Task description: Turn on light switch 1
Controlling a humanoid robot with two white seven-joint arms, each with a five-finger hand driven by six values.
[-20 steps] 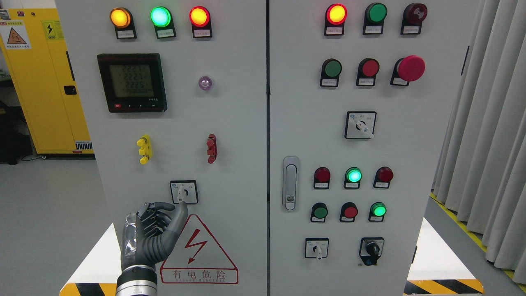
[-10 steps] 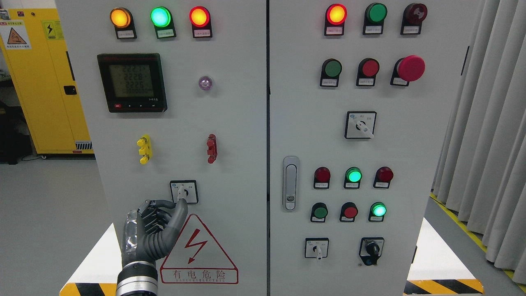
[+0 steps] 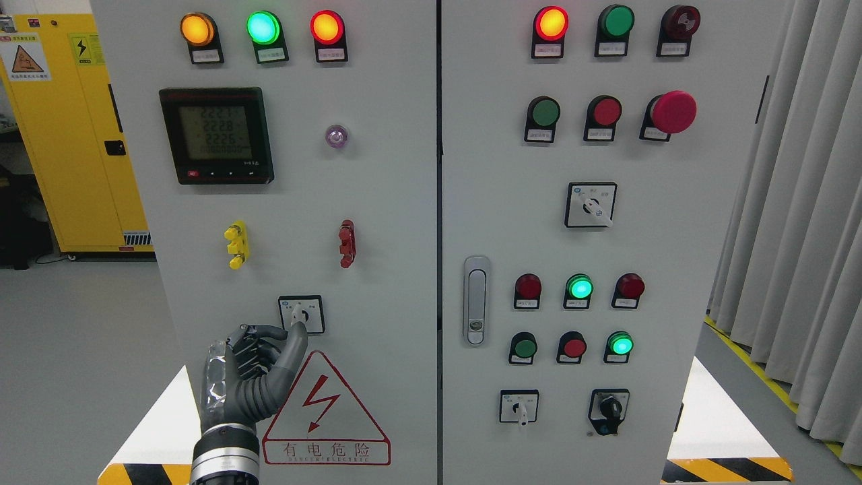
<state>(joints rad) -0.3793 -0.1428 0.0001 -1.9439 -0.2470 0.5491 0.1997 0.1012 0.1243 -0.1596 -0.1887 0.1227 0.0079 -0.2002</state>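
A small rotary selector switch (image 3: 301, 314) with a black frame and a white pointer aimed downward sits low on the left cabinet door (image 3: 377, 202). My left hand (image 3: 277, 337) rises from the bottom left, just below and left of the switch. Its fingers (image 3: 259, 347) are curled in. The thumb sticks upward, its tip at the switch plate's lower edge, beside the pointer's end. Nothing is held in the hand. My right hand does not show.
A red warning triangle (image 3: 326, 411) lies right of my wrist. Above the switch are a yellow (image 3: 236, 244) and a red terminal (image 3: 347, 243), a meter (image 3: 217, 135) and lit lamps. The right door (image 3: 673, 269) carries pushbuttons, selectors and a handle (image 3: 476, 300). Curtains hang at the right.
My left hand has crept a little upward, bringing the thumb tip closer against the bottom of the switch. The meter's digits changed.
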